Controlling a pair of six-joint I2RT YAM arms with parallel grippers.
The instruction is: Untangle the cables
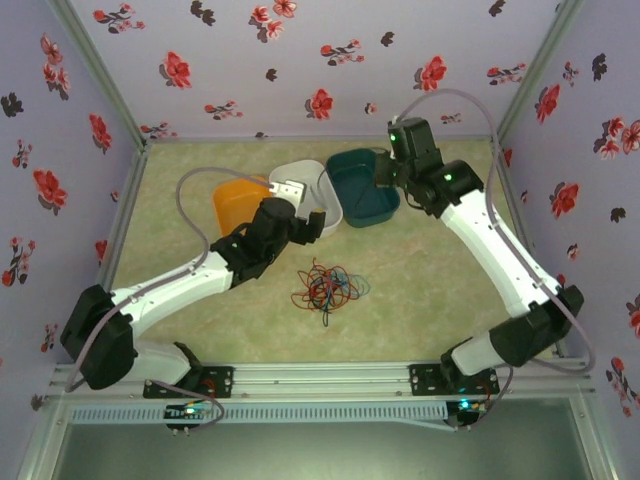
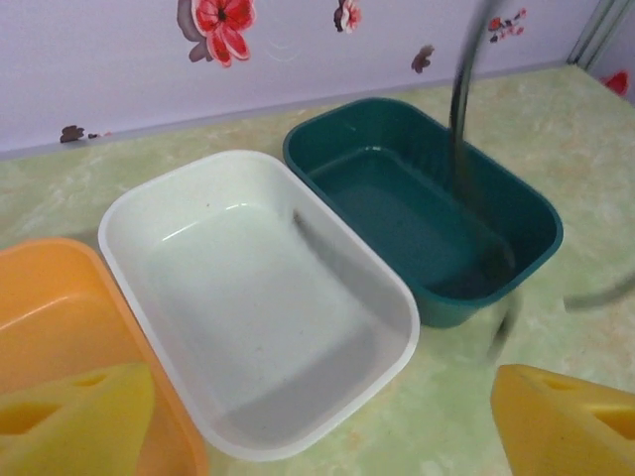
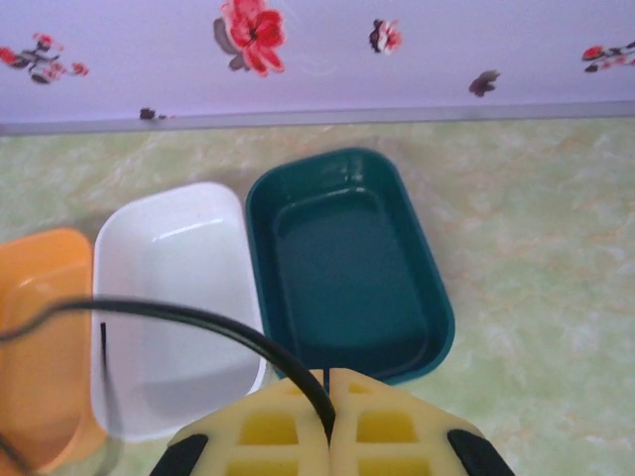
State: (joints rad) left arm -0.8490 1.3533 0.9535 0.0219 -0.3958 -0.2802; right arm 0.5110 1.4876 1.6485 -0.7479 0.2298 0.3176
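**Top view.** The cables [image 1: 325, 285] lie in a loose red, blue and dark knot on the worktop [image 1: 430, 270], just below the frame's centre and well apart from both hands. My left hand [image 1: 288, 190] hangs over the white tray [image 1: 335, 210]. My right hand [image 1: 385, 178] is at the teal tray [image 1: 360, 195], right of centre. The orange tray [image 1: 235, 205] sits to the left.

**Left wrist.** The left hand [image 2: 322, 387] is wide, with its fingers in the two lower corners and nothing between them. A blurred black cable [image 2: 459, 99] drops from the upper right into the teal tray [image 2: 536, 213].

**Right wrist.** The right hand [image 3: 329, 387] is pinched on that black cable [image 3: 198, 322] at the bottom of the frame. The cable sweeps left across the white tray [image 3: 169, 248], and the teal tray [image 3: 337, 268] lies at the centre.

I judge the step to be laying this freed cable in the teal tray. Its tail strays over the white one. So I would shift the right hand toward the frame's right and lower it until the slack gathers inside the teal rim. Only then would I let go. I would hold the left hand clear of the dangling length.
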